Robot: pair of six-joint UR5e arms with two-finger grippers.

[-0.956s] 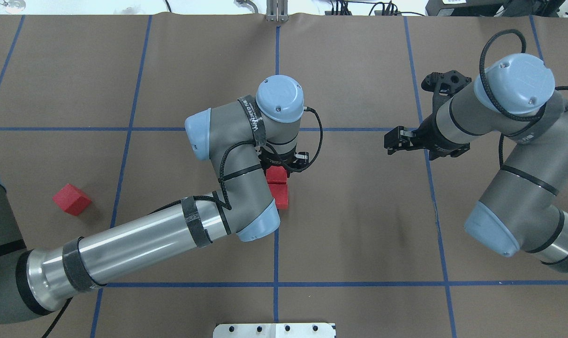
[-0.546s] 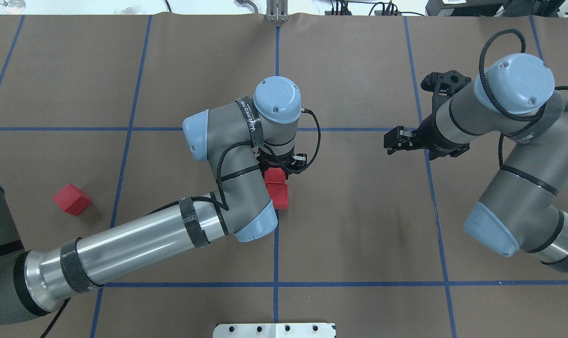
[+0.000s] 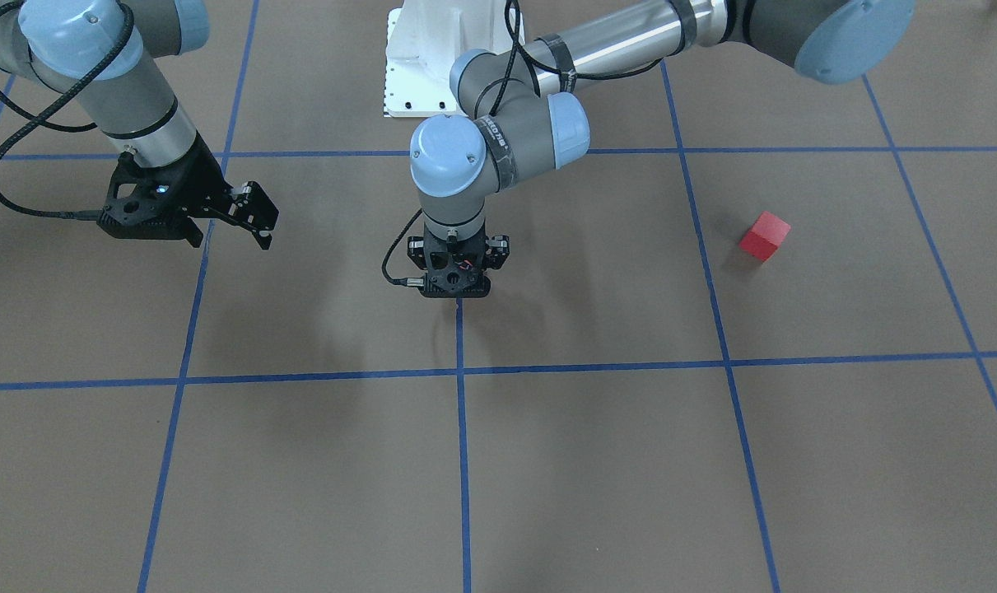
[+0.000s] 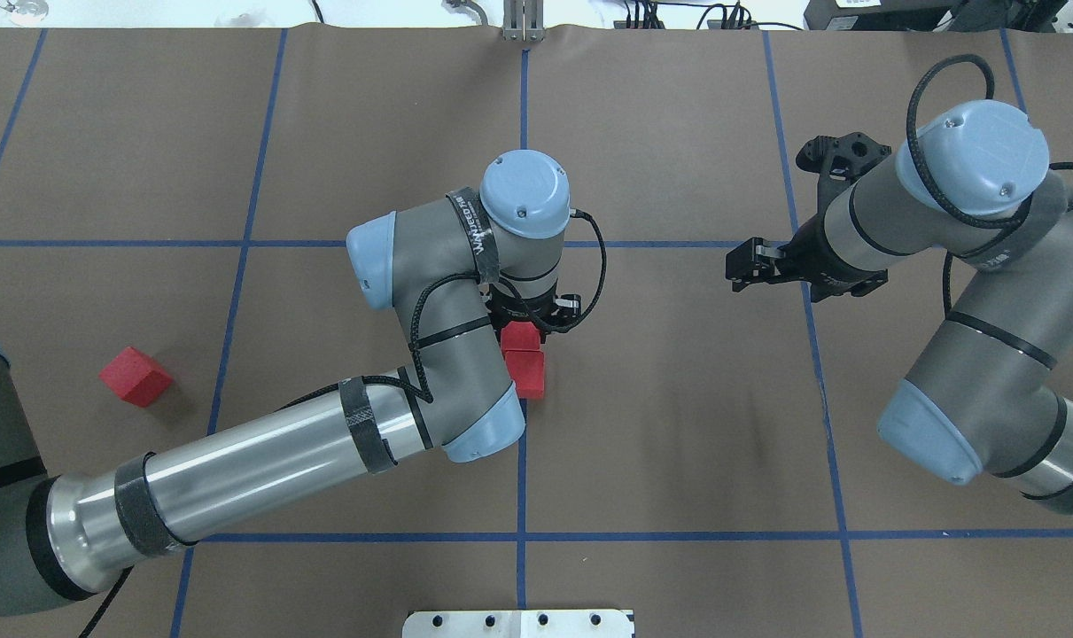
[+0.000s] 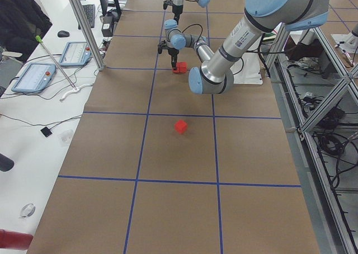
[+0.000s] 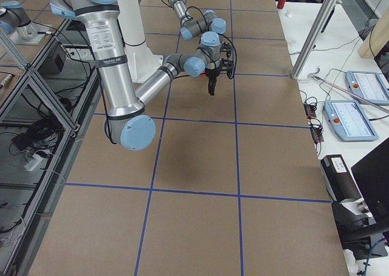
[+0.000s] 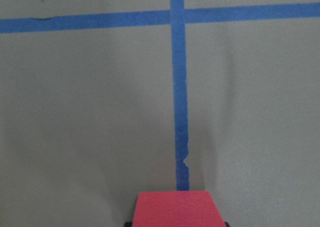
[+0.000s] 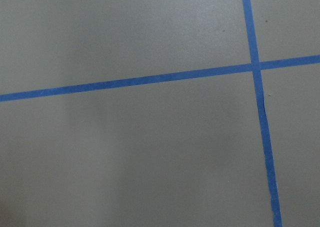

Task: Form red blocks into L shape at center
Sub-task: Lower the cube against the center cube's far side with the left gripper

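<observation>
- While the left claw (image 3: 457, 282) stands upright over the middle of the flat brown matte tabletop (image 4: 678, 425), its jaws are clamped on a small matte red cube (image 7: 176, 209), judged to be at or close to the surface.
- Just beside the held cube, apparently touching it on the robot's side, a second small red cube (image 4: 529, 374) rests by the thin blue tape line (image 4: 521, 461). These two form a row, so one leg of the L looks nearly complete.
- Well apart, toward the robot's left, lies a third small red cube (image 4: 136, 376), untouched. It is yet to be fetched and set at a right angle.
- Further out, the right claw (image 4: 742, 266) hovers idle, jaws seemingly apart, holding nothing.
</observation>
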